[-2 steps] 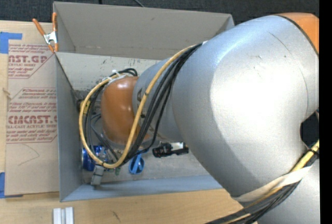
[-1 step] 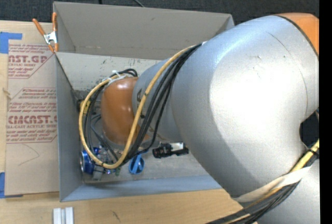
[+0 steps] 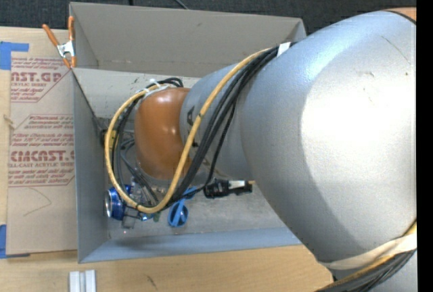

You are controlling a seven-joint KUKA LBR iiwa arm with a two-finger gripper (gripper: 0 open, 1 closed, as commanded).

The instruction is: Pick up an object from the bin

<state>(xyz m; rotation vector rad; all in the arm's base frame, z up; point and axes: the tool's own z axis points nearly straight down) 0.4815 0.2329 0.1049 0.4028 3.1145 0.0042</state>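
In the grey bin point(image 3: 88, 149) we cannot tell our tool's point(image 3: 139, 197) grip, so we should centre it over the blue round piece point(image 3: 113, 204)

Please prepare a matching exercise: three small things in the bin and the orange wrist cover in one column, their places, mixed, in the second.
1. shiny blue round cap
2. blue plastic loop
3. black cylinder with pale tip
4. rounded orange wrist cover

A. farthest right of the four
B. middle of the grey metal bin
C. farthest left
D. at the lower wall, between two small things

Pairs: 1-C, 2-D, 3-A, 4-B
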